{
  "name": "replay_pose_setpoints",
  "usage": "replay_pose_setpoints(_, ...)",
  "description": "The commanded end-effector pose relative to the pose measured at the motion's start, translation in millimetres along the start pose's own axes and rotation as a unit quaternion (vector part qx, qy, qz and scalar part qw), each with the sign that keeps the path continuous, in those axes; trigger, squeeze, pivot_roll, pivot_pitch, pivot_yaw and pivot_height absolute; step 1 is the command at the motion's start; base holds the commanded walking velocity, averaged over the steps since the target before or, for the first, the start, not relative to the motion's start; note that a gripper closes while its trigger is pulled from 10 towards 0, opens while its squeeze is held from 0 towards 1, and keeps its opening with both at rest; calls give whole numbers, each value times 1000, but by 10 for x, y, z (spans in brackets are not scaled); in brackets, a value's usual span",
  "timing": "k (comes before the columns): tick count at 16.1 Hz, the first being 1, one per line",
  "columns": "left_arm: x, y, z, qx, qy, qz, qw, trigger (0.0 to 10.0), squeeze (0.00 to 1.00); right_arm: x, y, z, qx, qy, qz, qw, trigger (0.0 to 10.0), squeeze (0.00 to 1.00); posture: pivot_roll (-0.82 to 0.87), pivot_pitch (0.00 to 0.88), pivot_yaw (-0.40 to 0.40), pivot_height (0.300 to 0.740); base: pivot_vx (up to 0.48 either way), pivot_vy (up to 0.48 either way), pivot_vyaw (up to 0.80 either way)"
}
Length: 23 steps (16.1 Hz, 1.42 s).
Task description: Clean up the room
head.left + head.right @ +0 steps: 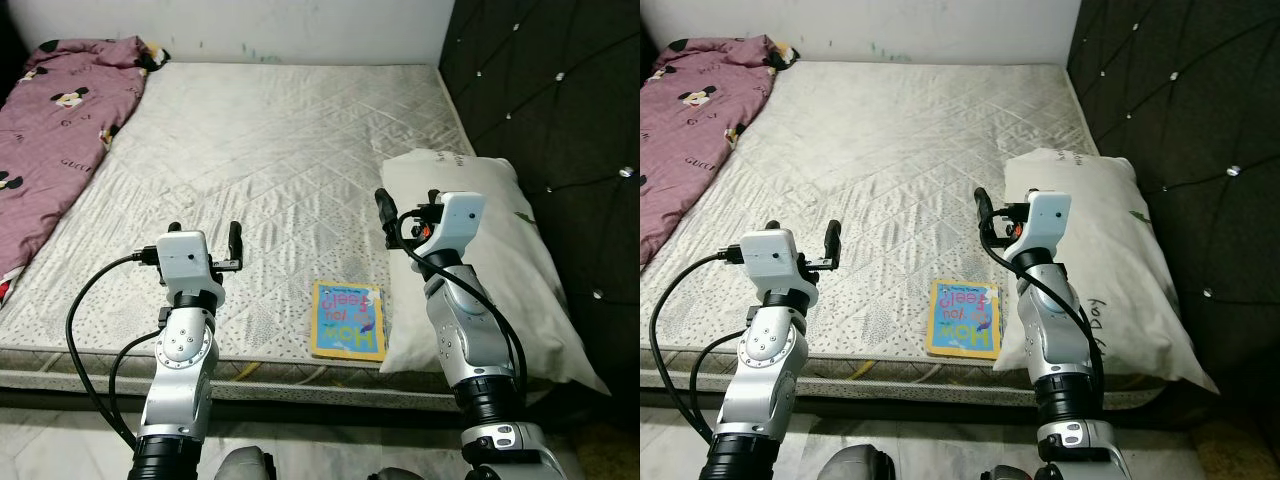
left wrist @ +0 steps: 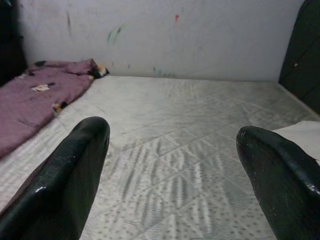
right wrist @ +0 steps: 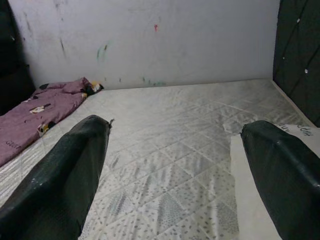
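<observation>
Hovering with both the left pincer (image 1: 204,235) and right pincer (image 1: 405,212) spread wide and empty above the bed (image 1: 280,150), the robot looks set to reach down for the book (image 1: 347,320) at the mattress edge beside the pillow (image 1: 500,250).

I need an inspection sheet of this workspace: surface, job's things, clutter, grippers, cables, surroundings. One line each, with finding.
Surface: bare quilted mattress, grey-white.
Job's things: book flat at the near edge, beside the pillow; purple blanket along the robot's left side.
Clutter: nothing seen beyond these.
Grippers: left gripper and right gripper both raised over the mattress, jaws open, holding nothing.
Cables: black cables loop beside the left arm; more along the right arm.
Surroundings: marked white wall; dark tufted headboard on the right.
</observation>
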State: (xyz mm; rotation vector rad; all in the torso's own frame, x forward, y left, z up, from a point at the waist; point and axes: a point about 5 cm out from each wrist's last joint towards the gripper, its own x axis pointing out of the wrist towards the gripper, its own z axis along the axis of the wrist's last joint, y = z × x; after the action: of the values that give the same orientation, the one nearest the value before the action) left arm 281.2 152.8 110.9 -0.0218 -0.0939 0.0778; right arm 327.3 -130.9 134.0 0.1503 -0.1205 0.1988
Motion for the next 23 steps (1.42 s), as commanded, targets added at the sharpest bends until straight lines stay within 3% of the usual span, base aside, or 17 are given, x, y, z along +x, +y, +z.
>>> replay_pose_setpoints(1,-20,30,-4,-2,4,5,1000,10000,0,-11,28,10,-4,0,5,1000,10000,0,-36,31,22,740,0,0,0)
replay_pose_setpoints(9,-1,-23,14,-25,2,0,1000,10000,0,-16,-12,-13,-17,11,-1,1000,10000,0,-45,43,14,740,0,0,0)
replay_pose_setpoints(23,30,-54,22,-35,-2,-1,999,10000,0,-9,-33,-24,-27,18,1,999,10000,0,-56,44,8,740,0,456,0)
